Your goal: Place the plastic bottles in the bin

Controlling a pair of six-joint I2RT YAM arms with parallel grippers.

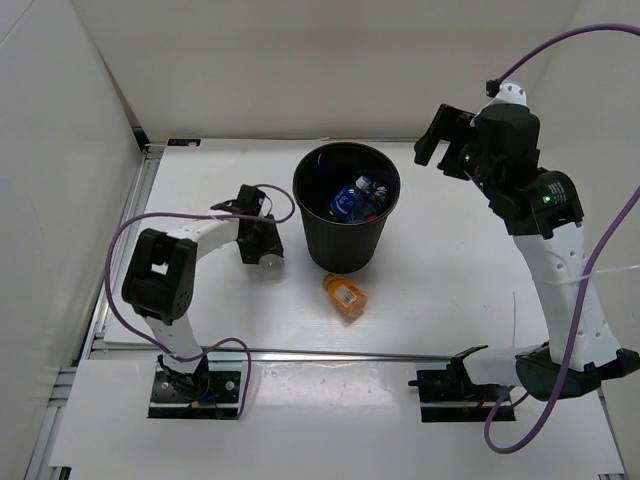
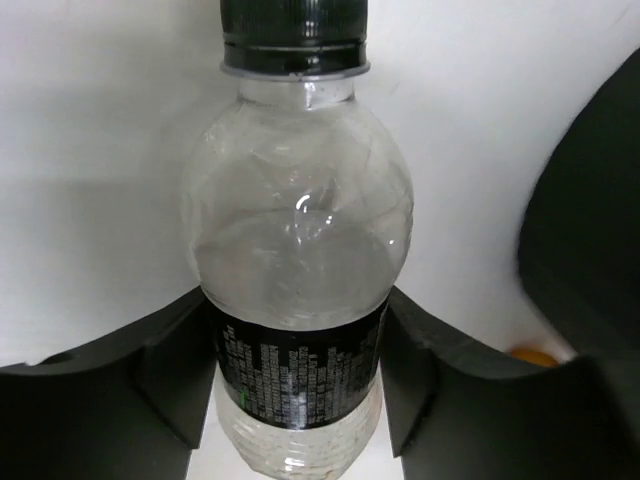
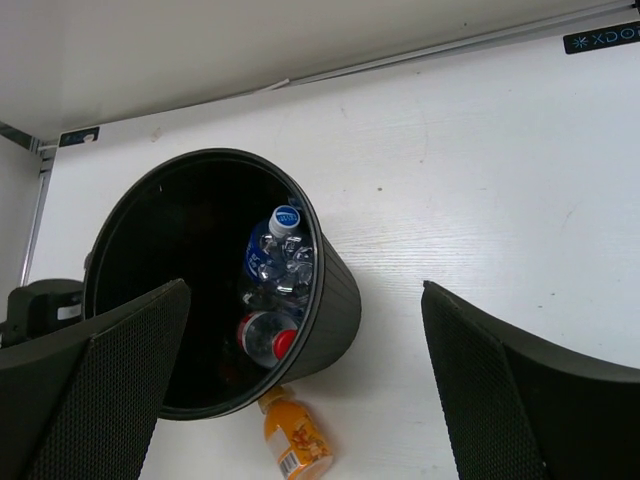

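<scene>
The clear plastic bottle with black cap and dark label is clamped at its label by the left gripper, just left of the round black plastic bin, which holds blue-labelled bottles and a red-labelled bottle. A stubby orange bottle lies by the bin's base on the white table. The right gripper gapes wide; white walls surround.

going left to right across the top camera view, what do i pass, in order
left gripper, fingers shut on a clear black-capped plastic bottle -> round black plastic bin -> right gripper, fingers open. the stubby orange plastic bottle lies in front of the bin and overlaps it sideways, so it is left out
</scene>
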